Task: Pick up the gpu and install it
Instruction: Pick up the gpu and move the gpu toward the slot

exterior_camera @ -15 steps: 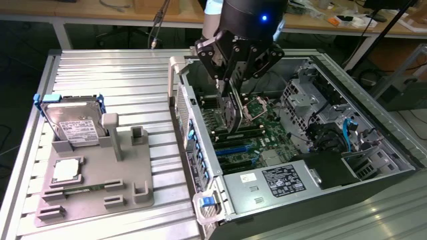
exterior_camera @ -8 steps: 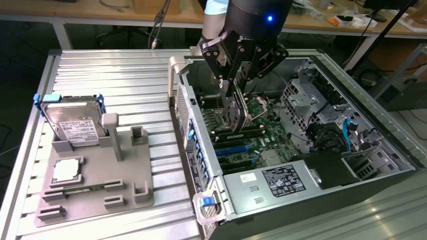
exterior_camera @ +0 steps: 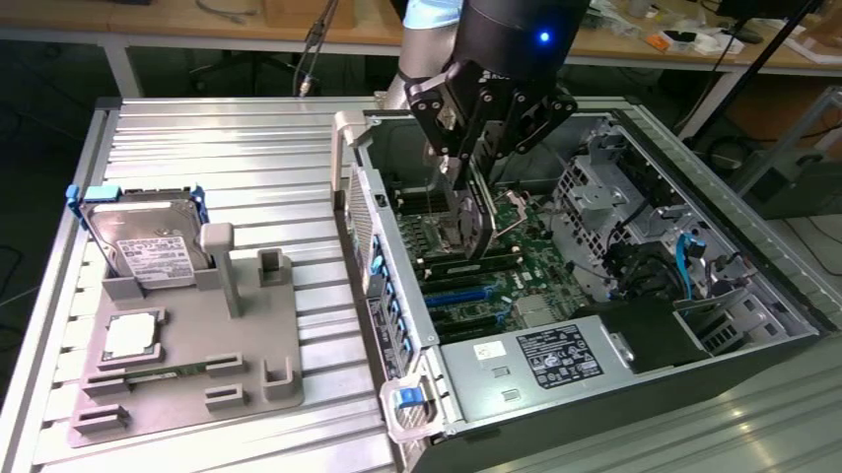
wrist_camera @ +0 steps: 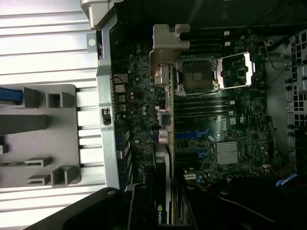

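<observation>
Our fingers (exterior_camera: 455, 158) pinch the gpu (exterior_camera: 474, 225) by its top edge, holding it on edge inside the open computer case (exterior_camera: 756, 256), close over the motherboard (exterior_camera: 533, 258). We judge installation is under way; seating calls for aligning its lower edge with a blue slot (exterior_camera: 455, 289).

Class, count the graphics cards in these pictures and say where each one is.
1. The gpu is held on edge in the hand, inside the open computer case above the motherboard. More could be hidden behind the arm.
</observation>
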`<state>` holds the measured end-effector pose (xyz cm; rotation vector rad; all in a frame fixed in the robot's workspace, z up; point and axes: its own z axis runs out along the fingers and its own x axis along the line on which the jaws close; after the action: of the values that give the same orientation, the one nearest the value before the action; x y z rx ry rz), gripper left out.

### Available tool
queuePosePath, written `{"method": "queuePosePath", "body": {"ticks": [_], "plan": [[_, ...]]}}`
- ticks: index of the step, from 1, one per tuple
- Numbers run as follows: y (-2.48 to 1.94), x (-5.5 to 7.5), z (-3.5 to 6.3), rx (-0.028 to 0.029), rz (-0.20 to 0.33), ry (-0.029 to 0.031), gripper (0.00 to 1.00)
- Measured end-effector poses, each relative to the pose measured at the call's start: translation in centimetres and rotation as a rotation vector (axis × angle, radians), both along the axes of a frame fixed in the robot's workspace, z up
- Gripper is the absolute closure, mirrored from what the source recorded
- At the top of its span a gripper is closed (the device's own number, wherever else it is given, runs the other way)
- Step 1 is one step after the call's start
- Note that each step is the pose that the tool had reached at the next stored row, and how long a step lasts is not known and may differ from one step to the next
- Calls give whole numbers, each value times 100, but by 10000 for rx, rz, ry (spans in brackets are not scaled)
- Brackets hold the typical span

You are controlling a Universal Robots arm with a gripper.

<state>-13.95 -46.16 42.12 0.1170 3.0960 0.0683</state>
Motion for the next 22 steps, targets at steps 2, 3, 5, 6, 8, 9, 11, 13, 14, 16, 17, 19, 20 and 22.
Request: {"method": "queuePosePath", "body": {"ticks": [2, 3, 5, 6, 8, 9, 11, 13, 14, 16, 17, 19, 20, 22], "plan": [[0, 24, 0, 0, -1, 0, 73], [0, 36, 0, 0, -1, 0, 73], [0, 64, 0, 0, -1, 0, 73], [0, 77, 0, 1, 0, 1, 73], [0, 102, 0, 0, 0, 0, 73], [0, 115, 0, 0, 0, 1, 73], [0, 140, 0, 0, 0, 1, 73], [0, 165, 0, 0, 0, 1, 73], [0, 178, 0, 0, -1, 1, 73], [0, 204, 0, 0, -1, 1, 73], [0, 217, 0, 0, -1, 1, 73], [0, 246, 0, 0, 0, 2, 73], [0, 271, 0, 1, 0, 2, 73], [0, 297, 0, 0, 0, 2, 73]]}}
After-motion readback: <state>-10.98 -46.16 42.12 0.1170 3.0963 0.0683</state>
